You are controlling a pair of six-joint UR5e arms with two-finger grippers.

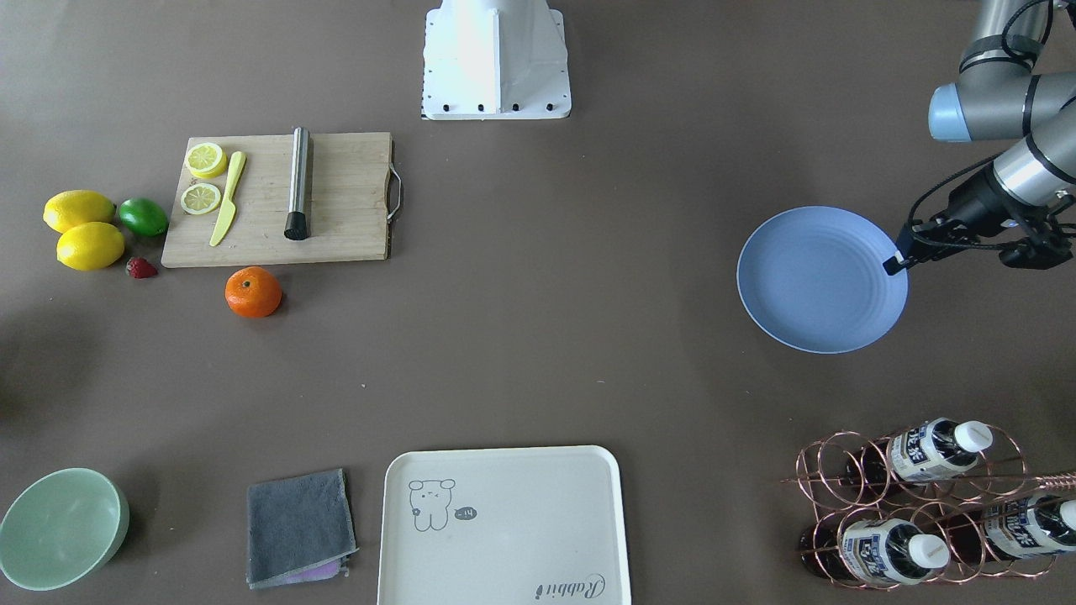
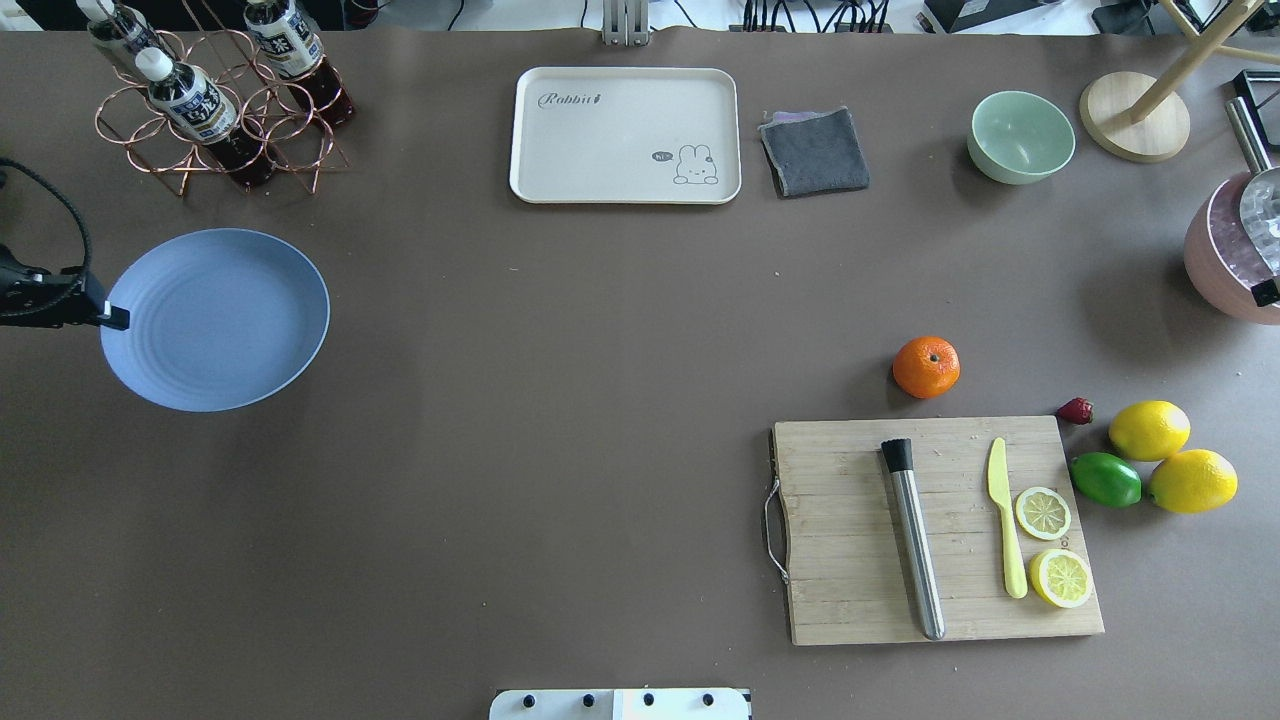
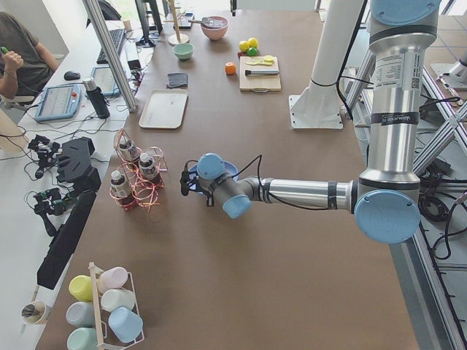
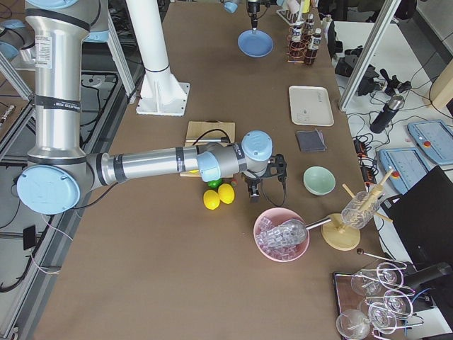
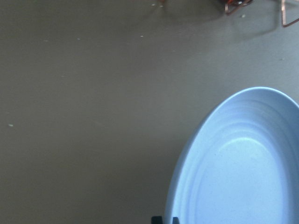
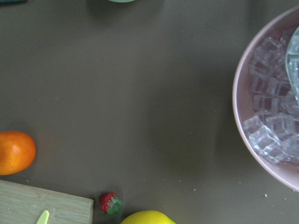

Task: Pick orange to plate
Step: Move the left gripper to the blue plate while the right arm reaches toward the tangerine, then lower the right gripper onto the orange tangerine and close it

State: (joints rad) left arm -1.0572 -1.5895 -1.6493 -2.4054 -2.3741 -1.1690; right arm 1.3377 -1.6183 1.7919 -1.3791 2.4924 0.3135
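Note:
The orange (image 2: 926, 367) sits on the brown table just beyond the cutting board, and shows at the left edge of the right wrist view as the orange (image 6: 14, 151). Far across the table lies the periwinkle plate (image 2: 215, 320), with nothing on it. My left gripper (image 2: 118, 319) is at the plate's outer edge, its fingers closed on the rim; in the wrist view the dark fingertips (image 5: 157, 219) straddle that rim. My right gripper (image 4: 255, 191) hovers between the lemons and the pink bowl, well to the side of the orange; it is wide open.
The cutting board (image 2: 935, 530) carries a steel muddler, a yellow knife and two lemon slices. Beside it are two lemons (image 2: 1150, 430), a lime and a strawberry (image 2: 1075, 410). A pink ice bowl (image 2: 1225, 260), green bowl (image 2: 1020, 135), grey cloth, cream tray (image 2: 625, 135) and bottle rack (image 2: 215, 100) line the far side.

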